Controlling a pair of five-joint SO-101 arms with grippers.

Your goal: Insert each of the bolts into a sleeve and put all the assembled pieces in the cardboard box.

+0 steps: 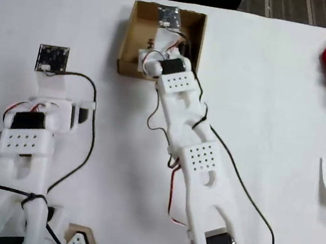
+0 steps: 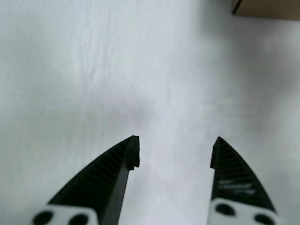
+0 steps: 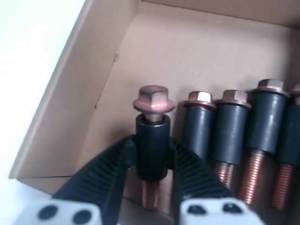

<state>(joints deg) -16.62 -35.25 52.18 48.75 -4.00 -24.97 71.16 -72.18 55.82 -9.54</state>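
Right gripper (image 3: 153,147) clamps a smooth black sleeve (image 3: 152,136) with a copper bolt (image 3: 153,101) seated in it. The piece is inside the cardboard box (image 3: 70,108), near a side wall and just beside a row of assembled pieces (image 3: 229,126). Left gripper (image 2: 174,152) hangs spread over the white table (image 2: 93,70). Risk: the round sleeve rolls on release, or the ribbed fingers (image 3: 101,180) snag neighbours - hex flanged heads, threaded shanks.

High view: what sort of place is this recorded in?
Probably an indoor robotics test bench: a white table, a wired left arm and right arm, and a cardboard box where the right claw holds a sleeved bolt beside others.
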